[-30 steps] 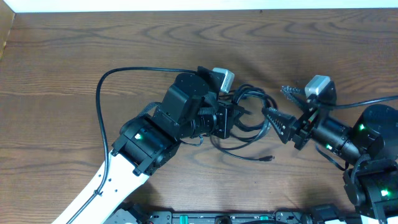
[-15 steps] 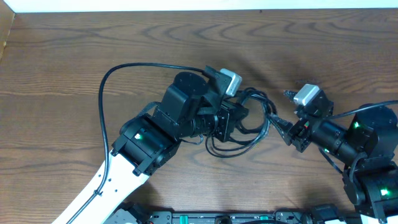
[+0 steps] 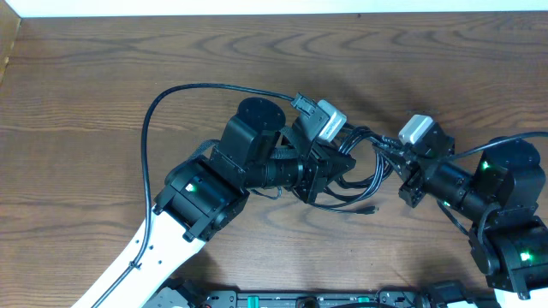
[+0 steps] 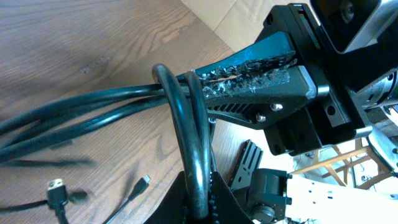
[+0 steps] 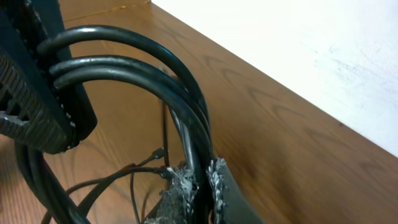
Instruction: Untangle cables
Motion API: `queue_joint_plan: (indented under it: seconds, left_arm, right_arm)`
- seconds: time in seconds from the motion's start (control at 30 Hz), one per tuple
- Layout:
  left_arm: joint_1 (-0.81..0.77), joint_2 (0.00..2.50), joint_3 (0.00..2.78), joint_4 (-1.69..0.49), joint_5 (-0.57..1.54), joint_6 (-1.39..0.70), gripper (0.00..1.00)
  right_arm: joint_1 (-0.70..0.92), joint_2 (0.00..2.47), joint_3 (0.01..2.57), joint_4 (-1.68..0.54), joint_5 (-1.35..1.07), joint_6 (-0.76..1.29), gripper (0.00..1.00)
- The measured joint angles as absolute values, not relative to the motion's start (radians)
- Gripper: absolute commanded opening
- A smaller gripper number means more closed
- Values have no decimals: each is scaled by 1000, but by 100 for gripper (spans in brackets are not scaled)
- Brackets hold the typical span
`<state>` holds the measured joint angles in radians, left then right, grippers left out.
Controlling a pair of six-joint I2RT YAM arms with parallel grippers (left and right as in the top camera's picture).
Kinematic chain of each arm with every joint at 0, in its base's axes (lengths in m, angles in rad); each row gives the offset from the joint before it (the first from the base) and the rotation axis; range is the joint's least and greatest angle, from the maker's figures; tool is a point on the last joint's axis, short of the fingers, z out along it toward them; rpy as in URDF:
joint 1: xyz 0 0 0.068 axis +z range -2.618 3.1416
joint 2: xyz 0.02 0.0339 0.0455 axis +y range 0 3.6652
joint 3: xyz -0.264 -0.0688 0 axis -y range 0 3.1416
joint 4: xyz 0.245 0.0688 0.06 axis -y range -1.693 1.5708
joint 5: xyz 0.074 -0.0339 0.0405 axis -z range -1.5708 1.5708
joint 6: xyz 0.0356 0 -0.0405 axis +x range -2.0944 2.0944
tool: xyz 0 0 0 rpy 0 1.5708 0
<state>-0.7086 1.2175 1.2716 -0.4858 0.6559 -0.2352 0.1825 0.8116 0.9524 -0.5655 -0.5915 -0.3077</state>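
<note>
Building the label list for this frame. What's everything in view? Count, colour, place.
cables: several strands, exact count unclear, black, bunched mid-table between the two grippers
plug end: one, black, lying on the table just below the bunch
table: one, brown wood, under everything
wall: one white strip, along the top edge
arm lead: one, thick, black, arcing over the table beside the left arm
wrist cameras: two, grey, one on each wrist
left gripper: one, black, shut on the cables
right gripper: one, black with worn pads, shut on the cables
</note>
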Motion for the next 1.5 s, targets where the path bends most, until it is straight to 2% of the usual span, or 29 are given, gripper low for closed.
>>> queue_joint_plan:
  seconds: [0.17,0.43,0.67,0.9,1.1,1.17,1.37,1.47,1.5]
  left_arm:
    - [-709,1217,1272,-488,624,-256,8]
    - [-707,1217,1272,-550,351,-535,8]
    - [-603,1217,1272,-583,237,-764,7]
    - [-572,1216,1272,-621,201,-865,8]
    - [-566,1216,1272,-626,177,-876,7]
    - [-565,1216,1272,-623,182,-857,7]
    - [-563,1216,1272,-548,315,-649,7]
    - [-563,1216,1272,-536,424,-532,8]
    - [-563,1216,1272,-534,459,-499,7]
  right_arm:
    - [183,812,952,-576,-590,-307,1]
    - [186,802,952,-583,-612,-269,1]
    - [185,725,952,-586,-619,-249,1]
    - [185,675,952,-588,-489,-131,1]
    - [184,673,952,-605,-294,43,2]
    - [184,673,952,-622,-239,91,9]
    - [184,673,952,-639,-180,137,11]
    - [184,673,952,-638,-236,81,18]
    - [184,673,952,-638,-268,54,24]
